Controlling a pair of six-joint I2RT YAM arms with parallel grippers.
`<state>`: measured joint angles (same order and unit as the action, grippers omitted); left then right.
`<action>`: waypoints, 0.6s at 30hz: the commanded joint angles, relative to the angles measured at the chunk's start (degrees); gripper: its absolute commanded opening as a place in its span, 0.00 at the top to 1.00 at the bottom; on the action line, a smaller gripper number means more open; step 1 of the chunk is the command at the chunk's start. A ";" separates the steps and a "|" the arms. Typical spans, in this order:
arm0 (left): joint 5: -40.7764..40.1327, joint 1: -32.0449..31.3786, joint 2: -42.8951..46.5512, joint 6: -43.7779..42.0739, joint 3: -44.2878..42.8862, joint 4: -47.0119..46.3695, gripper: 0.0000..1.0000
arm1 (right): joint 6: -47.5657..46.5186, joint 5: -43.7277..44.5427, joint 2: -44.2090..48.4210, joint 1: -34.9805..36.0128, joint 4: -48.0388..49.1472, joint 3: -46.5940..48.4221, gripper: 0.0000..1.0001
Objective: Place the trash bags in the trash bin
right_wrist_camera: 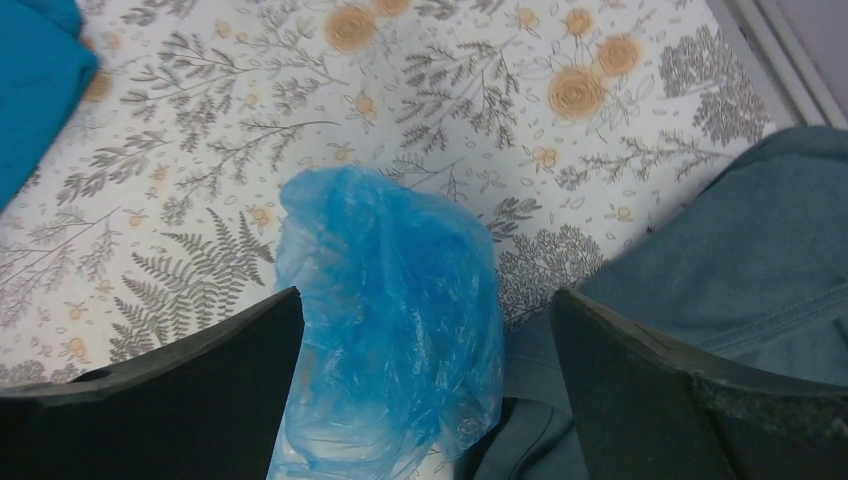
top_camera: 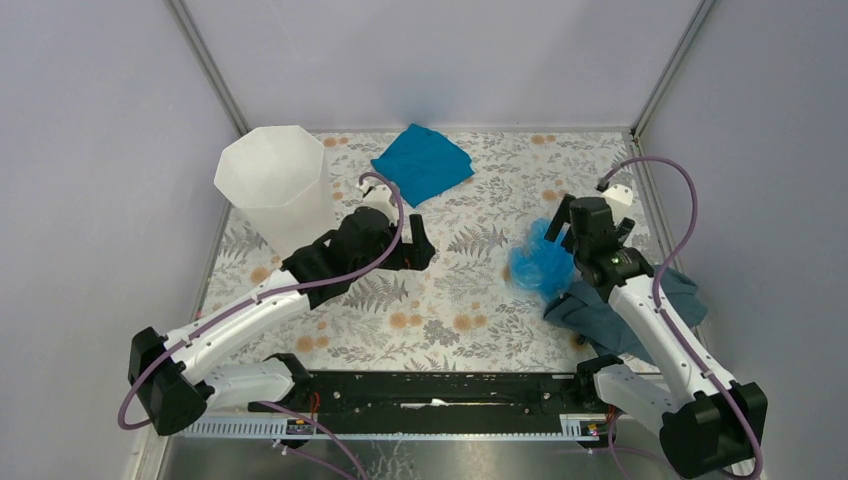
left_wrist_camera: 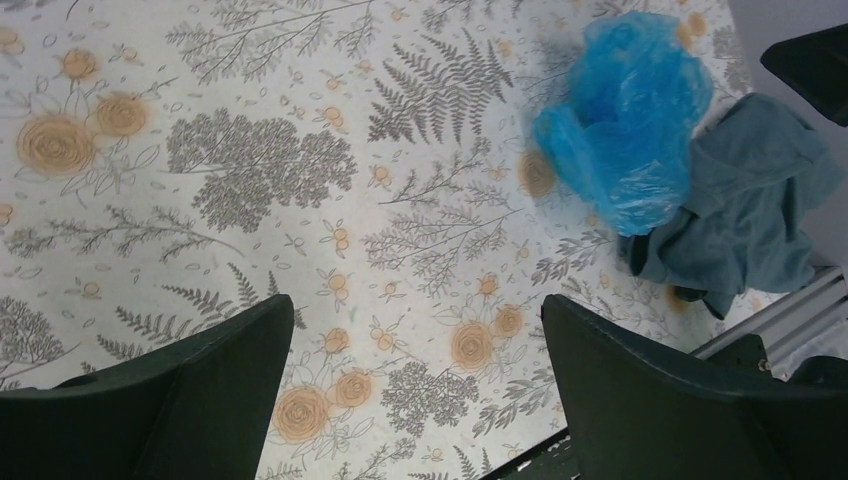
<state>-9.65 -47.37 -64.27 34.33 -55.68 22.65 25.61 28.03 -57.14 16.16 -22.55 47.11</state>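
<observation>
Trash bag (top_camera: 540,262) is lying crumpled on the right half of the floral bench (top_camera: 470,310), its light-blue, see-through film pressing against the edge of a rumpled grey-blue cloth (top_camera: 600,312) on its near right side. The right fingers (right_wrist_camera: 180,390) are spreading wide over it, gripping nothing; in the right wrist view the bag is showing in the gap between them, though I cannot tell whether either finger is touching the film. The left fingers (left_wrist_camera: 180,400) are also standing wide open and empty, hanging over bare bench near the middle and pointing toward the bag, well apart from it. The trash bin (top_camera: 275,185) is standing upright at the far left, mouth up, just behind the left arm. A folded teal cloth (top_camera: 422,162) is lying at the far edge, near the bin.
</observation>
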 commanded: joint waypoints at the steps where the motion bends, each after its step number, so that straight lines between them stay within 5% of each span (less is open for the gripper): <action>1: -4.38 -0.34 3.39 2.83 1.96 -0.76 0.01 | 5.81 3.75 -0.27 -0.30 0.42 -3.15 0.00; 6: -7.00 -0.29 11.19 4.11 8.64 -4.93 0.01 | 4.88 2.29 -4.26 -0.53 -0.95 -3.19 0.00; 12: -0.37 -0.27 12.29 3.13 12.52 -12.59 0.01 | -4.05 -35.81 -11.32 -0.37 9.20 -4.65 0.00; 18: 1.45 -0.27 12.18 5.16 16.62 -17.33 0.01 | -1.89 -46.45 -21.03 6.00 12.92 -1.40 0.00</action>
<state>-10.79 -47.46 -53.10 38.54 -42.04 12.32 23.81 -4.80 -74.37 17.30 -14.06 42.78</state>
